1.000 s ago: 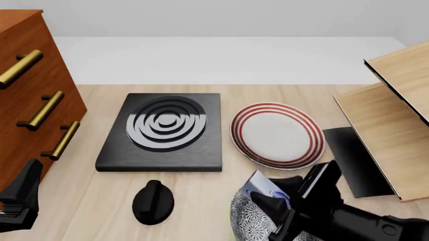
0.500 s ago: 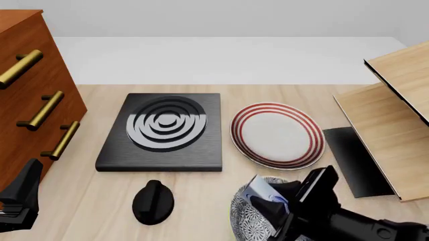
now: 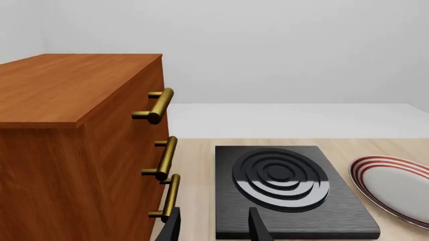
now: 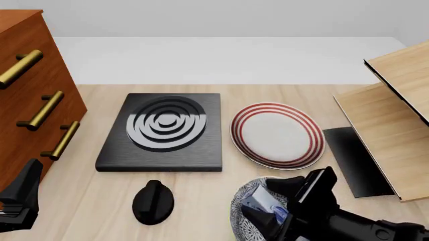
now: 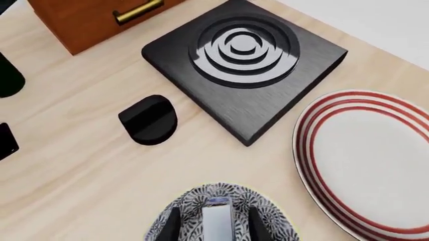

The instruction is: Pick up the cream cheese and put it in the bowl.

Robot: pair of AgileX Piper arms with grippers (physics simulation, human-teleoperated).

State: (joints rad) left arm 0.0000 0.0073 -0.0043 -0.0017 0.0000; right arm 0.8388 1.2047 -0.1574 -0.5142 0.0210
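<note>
right pincer [image 5: 212,227]: open around the cream cheese [image 4: 262,205], down inside the bowl [image 4: 244,217]
left pincer [image 3: 213,227]: open, holding nothing

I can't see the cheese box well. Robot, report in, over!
Right gripper open around cream cheese, over the bowl. Left gripper open, idle near the cabinet. Nothing in the way.
</note>
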